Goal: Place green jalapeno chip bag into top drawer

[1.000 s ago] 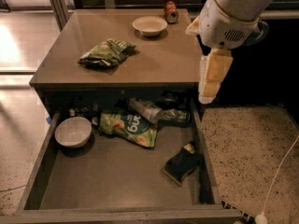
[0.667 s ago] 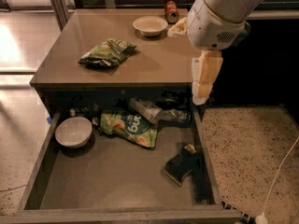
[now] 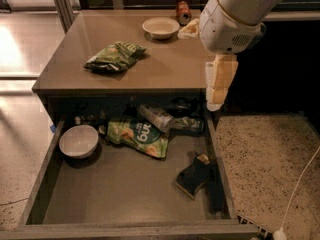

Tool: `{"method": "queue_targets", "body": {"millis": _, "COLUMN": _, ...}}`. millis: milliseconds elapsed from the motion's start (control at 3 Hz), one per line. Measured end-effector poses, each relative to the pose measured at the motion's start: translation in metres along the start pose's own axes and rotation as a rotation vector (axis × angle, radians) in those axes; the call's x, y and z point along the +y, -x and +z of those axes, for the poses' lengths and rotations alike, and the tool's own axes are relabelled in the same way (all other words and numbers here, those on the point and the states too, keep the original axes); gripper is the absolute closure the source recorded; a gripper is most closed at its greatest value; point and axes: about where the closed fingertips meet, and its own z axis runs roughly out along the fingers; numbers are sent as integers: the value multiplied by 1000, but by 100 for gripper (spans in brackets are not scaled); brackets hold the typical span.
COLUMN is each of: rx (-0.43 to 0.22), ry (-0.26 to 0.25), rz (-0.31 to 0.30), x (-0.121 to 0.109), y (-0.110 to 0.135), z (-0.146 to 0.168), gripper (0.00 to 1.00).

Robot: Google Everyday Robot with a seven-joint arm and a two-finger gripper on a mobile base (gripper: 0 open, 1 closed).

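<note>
Gripper (image 3: 215, 102) at right edge of surface (image 3: 175, 61); jaws: open.
Risk: 1 crumpled green jalapeno chip bag (image 3: 114, 57) may slip when pinched, missing top drawer (image 3: 117, 191).

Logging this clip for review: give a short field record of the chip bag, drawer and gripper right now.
bag: green jalapeno chip bag on the tabletop, left of centre, not held
drawer: top drawer pulled open below the tabletop
in drawer: white bowl, light-green bag, dark flat object
gripper: gripper by the tabletop's right front corner, apart from the bag
task: bag not yet in drawer
</note>
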Motion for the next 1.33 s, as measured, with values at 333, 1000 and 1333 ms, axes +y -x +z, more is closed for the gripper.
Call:
{"method": "queue_targets", "body": {"millis": 333, "rx": 1, "ry": -15, "rz": 15, "x": -13, "y": -7, "z": 9, "gripper": 0}}
{"method": "queue_targets", "body": {"millis": 1000, "rx": -52, "ry": -28, "rz": -53, "x": -97, "y": 4, "z": 47, "gripper": 0}}
{"method": "queue_targets", "body": {"millis": 1333, "rx": -83, "ry": -42, "rz": -109, "x": -146, "y": 23, "z": 58, "gripper": 0}}
